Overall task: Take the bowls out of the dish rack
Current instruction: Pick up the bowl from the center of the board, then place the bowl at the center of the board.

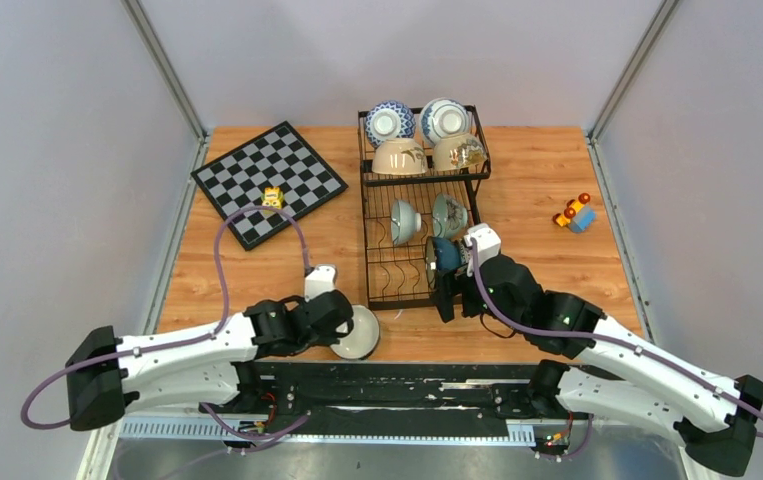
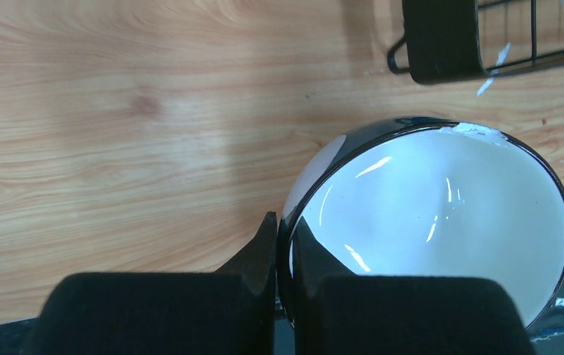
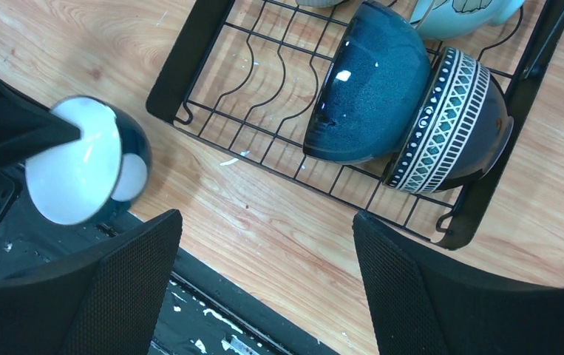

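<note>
— Clamping on which bowl, the left gripper [image 2: 275, 244]?
— The white-lined bowl [image 2: 426, 222] with the dark outside. One finger is inside the rim and one outside, pressed together on the wall. The bowl is out of the dish rack [image 1: 365, 250], over the wooden table [image 2: 116, 111] near the rack's near left corner, tilted with its mouth toward the wrist.
— Resting or lifted?
— I can't tell; its underside is hidden in every view.
— Which bowl comes next?
— The dark blue bowl [image 3: 371, 89], I'd judge. It stands on edge at the lower tray's near right end, pressed against a black-and-white patterned bowl [image 3: 449, 126]. The right gripper [image 3: 262, 222] hangs with jaws wide apart, holding nothing. The blue bowl lies ahead and slightly right of them, so the right arm is much nearer.
— Anything unclear?
— The blue bowl's base is hidden against the patterned one. Two pale teal bowls [image 1: 404, 220] sit farther back, and four more bowls [image 1: 399, 157] fill the upper basket [image 1: 422, 178].
</note>
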Action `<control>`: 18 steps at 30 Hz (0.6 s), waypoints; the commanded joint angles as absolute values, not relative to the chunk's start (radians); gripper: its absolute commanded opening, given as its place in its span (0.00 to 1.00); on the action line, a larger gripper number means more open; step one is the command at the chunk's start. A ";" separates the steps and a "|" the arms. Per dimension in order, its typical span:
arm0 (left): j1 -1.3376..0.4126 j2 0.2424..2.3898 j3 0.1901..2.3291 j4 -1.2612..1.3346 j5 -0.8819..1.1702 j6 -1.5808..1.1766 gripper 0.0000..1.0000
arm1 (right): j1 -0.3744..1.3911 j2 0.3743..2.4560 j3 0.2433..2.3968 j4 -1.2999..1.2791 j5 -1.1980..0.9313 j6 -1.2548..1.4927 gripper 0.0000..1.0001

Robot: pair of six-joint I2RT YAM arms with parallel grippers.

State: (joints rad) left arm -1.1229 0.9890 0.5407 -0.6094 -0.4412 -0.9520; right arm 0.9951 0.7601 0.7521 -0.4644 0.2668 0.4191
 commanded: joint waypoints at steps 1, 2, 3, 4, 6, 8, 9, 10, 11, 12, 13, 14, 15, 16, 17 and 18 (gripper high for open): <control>-1.062 0.902 0.630 -0.692 -0.533 -0.937 0.00 | 1.007 0.740 0.760 -0.485 0.302 0.388 0.89; -1.044 0.885 0.644 -0.713 -0.545 -0.931 0.00 | 1.008 0.738 0.762 -0.488 0.307 0.385 0.89; -1.021 0.870 0.655 -0.730 -0.553 -0.922 0.00 | 1.007 0.733 0.763 -0.490 0.311 0.382 0.89; -0.999 0.857 0.665 -0.743 -0.557 -0.916 0.00 | 1.008 0.730 0.764 -0.492 0.315 0.379 0.89; -0.934 0.830 0.670 -0.756 -0.545 -0.904 0.00 | 1.008 0.725 0.762 -0.495 0.320 0.377 0.89; -0.864 0.808 0.663 -0.753 -0.513 -0.896 0.00 | 1.008 0.720 0.760 -0.498 0.318 0.378 0.89; -0.828 0.797 0.657 -0.748 -0.497 -0.896 0.00 | 1.008 0.720 0.757 -0.499 0.317 0.379 0.89; -0.795 0.787 0.650 -0.744 -0.478 -0.897 0.00 | 1.008 0.718 0.755 -0.501 0.317 0.379 0.89; -0.759 0.779 0.642 -0.738 -0.461 -0.900 0.00 | 1.008 0.717 0.753 -0.504 0.318 0.381 0.89; -0.728 0.770 0.636 -0.734 -0.446 -0.904 0.00 | 1.007 0.715 0.753 -0.506 0.320 0.382 0.89; -0.696 0.760 0.631 -0.730 -0.432 -0.909 0.00 | 1.008 0.714 0.752 -0.507 0.323 0.382 0.89; -0.669 0.754 0.626 -0.727 -0.420 -0.911 0.00 | 1.008 0.712 0.753 -0.510 0.325 0.378 0.89; -0.641 0.749 0.623 -0.721 -0.412 -0.910 0.00 | 1.008 0.711 0.753 -0.512 0.327 0.378 0.89; -0.613 0.747 0.620 -0.715 -0.405 -0.908 0.00 | 1.008 0.710 0.753 -0.514 0.327 0.376 0.89; -0.590 0.748 0.616 -0.715 -0.400 -0.912 0.00 | 1.008 0.711 0.753 -0.515 0.330 0.376 0.89; -0.563 0.750 0.615 -0.719 -0.399 -0.919 0.00 | 1.008 0.712 0.753 -0.517 0.334 0.376 0.89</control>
State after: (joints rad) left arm -0.6422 0.7670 0.6220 -0.7574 -0.4377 -0.9009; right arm 0.9951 0.7216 0.7521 -0.4870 0.3027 0.3920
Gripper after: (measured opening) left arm 0.036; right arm 0.894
